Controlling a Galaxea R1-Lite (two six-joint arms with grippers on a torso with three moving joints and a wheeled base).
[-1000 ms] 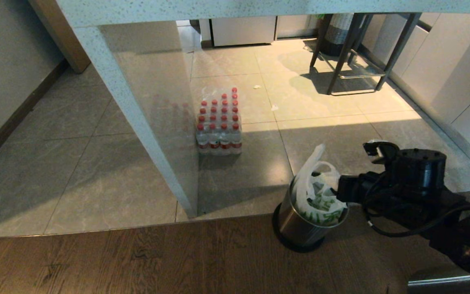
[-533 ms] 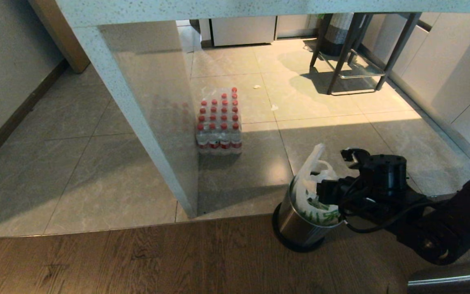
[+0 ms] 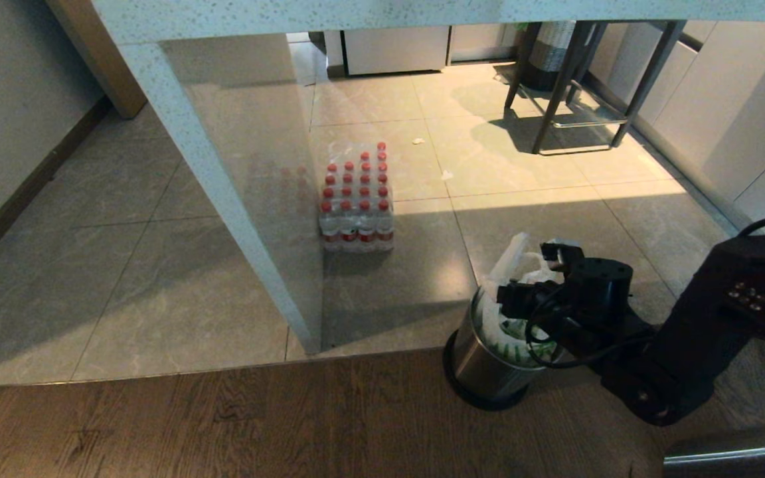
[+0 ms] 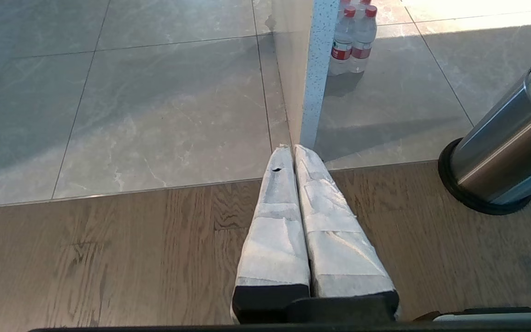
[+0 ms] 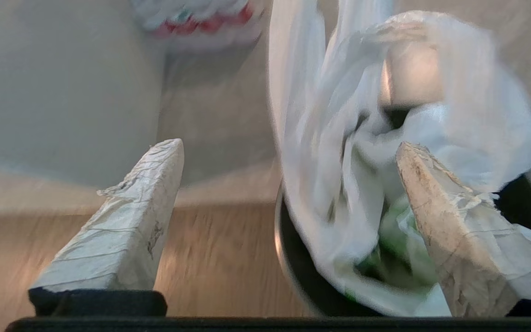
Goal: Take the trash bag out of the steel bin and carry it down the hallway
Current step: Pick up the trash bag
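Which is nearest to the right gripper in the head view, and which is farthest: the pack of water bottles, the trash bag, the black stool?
From the right gripper:
1. Trash bag, right at the gripper, in the steel bin.
2. Pack of water bottles, farther left, beside the counter leg.
3. Black stool, far back by the cabinets.

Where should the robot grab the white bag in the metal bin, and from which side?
Probably by the loop handles of the bag, which stand up above the rim of the bin, while the rest is tucked inside. Coming from the right looks best, where the right gripper already faces them with fingers spread. One finger is past the rim, the other outside it.
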